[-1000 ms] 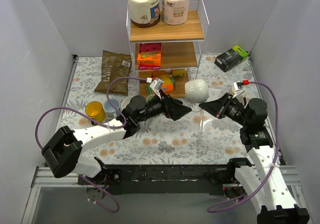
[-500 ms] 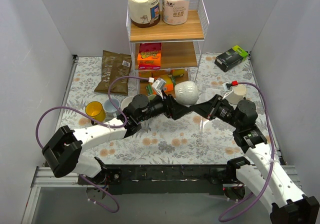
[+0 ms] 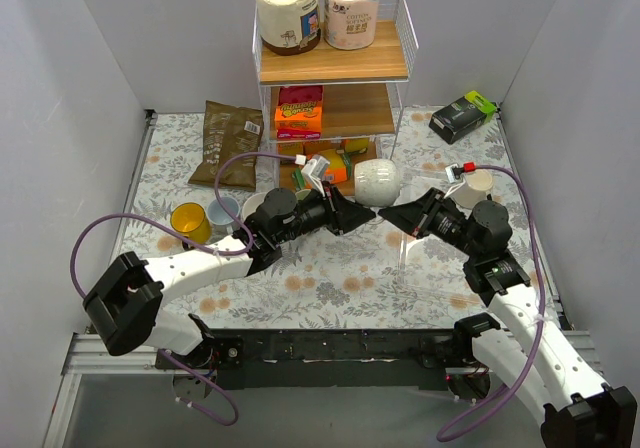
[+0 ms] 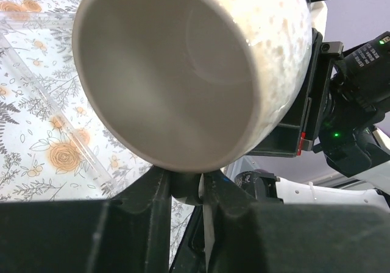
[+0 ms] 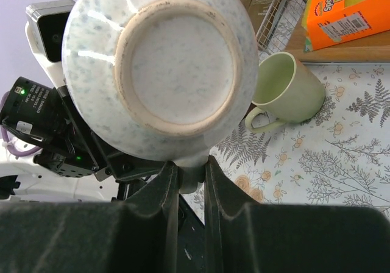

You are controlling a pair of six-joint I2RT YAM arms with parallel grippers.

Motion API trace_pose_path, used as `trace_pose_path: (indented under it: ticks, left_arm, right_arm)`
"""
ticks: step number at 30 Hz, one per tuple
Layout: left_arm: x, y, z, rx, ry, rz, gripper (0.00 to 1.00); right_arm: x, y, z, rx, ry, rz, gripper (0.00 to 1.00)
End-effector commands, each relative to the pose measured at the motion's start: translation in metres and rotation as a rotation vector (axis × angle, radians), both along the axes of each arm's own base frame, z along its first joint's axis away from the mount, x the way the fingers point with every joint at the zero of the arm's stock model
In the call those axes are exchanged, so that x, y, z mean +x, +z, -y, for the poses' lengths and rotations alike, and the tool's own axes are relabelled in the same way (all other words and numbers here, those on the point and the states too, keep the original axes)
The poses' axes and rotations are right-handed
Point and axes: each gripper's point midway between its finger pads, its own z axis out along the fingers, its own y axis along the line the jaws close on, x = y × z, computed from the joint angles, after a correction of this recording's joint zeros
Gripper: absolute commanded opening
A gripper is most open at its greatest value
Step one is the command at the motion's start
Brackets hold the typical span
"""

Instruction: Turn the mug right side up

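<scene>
Speckled white glaze fills both wrist views: the mug [image 4: 183, 66] hangs in the air between the two arms, apart from the floral table cover [image 3: 330, 278] below it. It lies on its side, its open mouth facing the left wrist camera and its unglazed foot facing the right one. The left gripper [image 4: 184, 184] is drawn narrow, pinching a pale stub at the mug's lower edge, and the right gripper [image 5: 190, 172] is just as narrow on a similar stub from the other side, so both have hold of the mug.

By this reading the task is about halfway. The mug is neither mouth-down nor upright, and what is left is to tip the mouth upward, set the foot on the cover and let go.

What the fingers actually clamp is hard to make out. It is probably the handle, but the dark fingers cut it off, and in the overhead view the fingertips show, meeting just below the mug's body. Which arm bears the weight cannot be told. Farther off, a pale green mug [image 5: 286, 87] lies on the cover, and behind it stands the wire shelf rack [image 3: 335, 78] — neither is involved
</scene>
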Motion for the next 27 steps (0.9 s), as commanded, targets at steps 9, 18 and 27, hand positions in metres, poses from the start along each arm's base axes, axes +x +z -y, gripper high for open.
trace_pose_path:
  ticks: [9, 18, 27]
  left_arm:
    - [0.004, 0.025, -0.007, 0.015, 0.049, 0.087, 0.00]
    - [0.011, 0.020, -0.014, 0.038, 0.107, 0.070, 0.00]
    - [0.033, -0.002, -0.040, 0.111, 0.293, 0.063, 0.00]
  right_arm:
    - [0.011, 0.014, 0.007, -0.046, -0.072, 0.093, 0.01]
    - [0.018, -0.011, 0.011, -0.104, -0.104, -0.007, 0.21]
    - [0.024, -0.041, 0.027, -0.234, -0.194, -0.142, 0.48]
